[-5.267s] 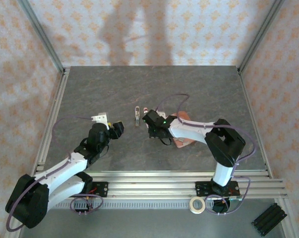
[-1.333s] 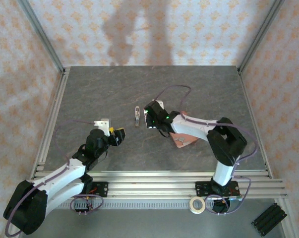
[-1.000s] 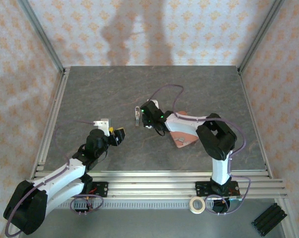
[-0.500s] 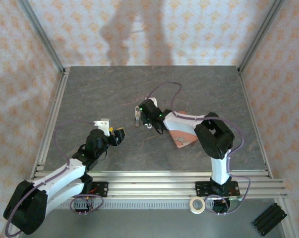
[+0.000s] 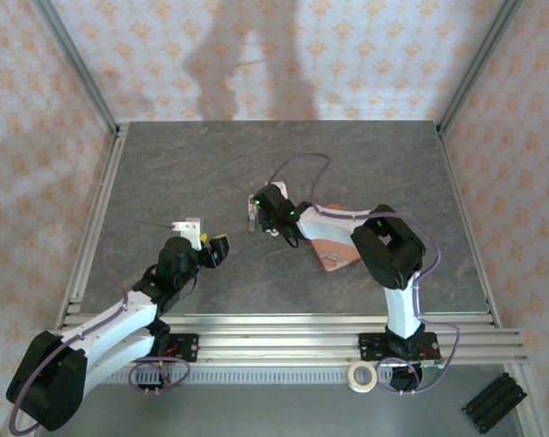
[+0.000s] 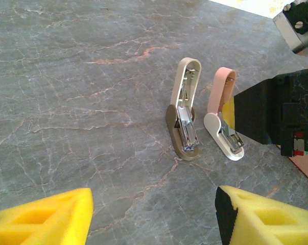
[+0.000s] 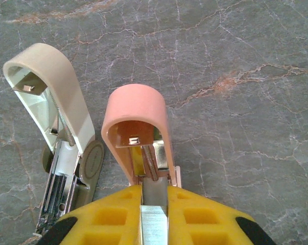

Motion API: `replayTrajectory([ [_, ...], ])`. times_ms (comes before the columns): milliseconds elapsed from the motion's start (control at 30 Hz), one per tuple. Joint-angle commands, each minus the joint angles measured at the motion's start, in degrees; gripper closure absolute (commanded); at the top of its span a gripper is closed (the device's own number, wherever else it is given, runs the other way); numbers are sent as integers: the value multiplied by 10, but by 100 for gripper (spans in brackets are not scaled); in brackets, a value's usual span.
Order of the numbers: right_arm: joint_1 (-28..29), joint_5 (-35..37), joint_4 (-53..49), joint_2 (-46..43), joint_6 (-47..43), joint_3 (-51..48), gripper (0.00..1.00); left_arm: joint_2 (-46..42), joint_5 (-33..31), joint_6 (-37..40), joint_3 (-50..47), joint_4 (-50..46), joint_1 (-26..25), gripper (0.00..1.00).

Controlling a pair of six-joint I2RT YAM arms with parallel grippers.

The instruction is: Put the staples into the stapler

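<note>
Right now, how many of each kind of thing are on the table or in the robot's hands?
Staplers: 2, beige stapler and pink stapler
Staple strip: 1, in the right hand
Pink tray: 1, contents too small to tell
Total: 4

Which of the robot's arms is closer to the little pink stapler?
Right. The right gripper is at the pink stapler, shut on the staples over its open channel. The left gripper hangs open, well apart, to the stapler's near-left in the top view.
</note>
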Motion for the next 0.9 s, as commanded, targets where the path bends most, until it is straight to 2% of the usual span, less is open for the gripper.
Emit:
replayTrajectory([
  [0, 5, 25, -13, -2, -7, 6, 84, -6, -12, 10, 1, 14, 4, 34],
  [167, 9, 28, -8, -16, -20, 1, 84, -5, -11, 10, 1, 16, 4, 34],
  [500, 23, 38, 68, -54, -53, -45, 84, -6, -9, 7, 1, 16, 5, 34],
  [867, 22, 57, 72, -47, -56, -50, 84, -9, -8, 6, 3, 12, 4, 34],
])
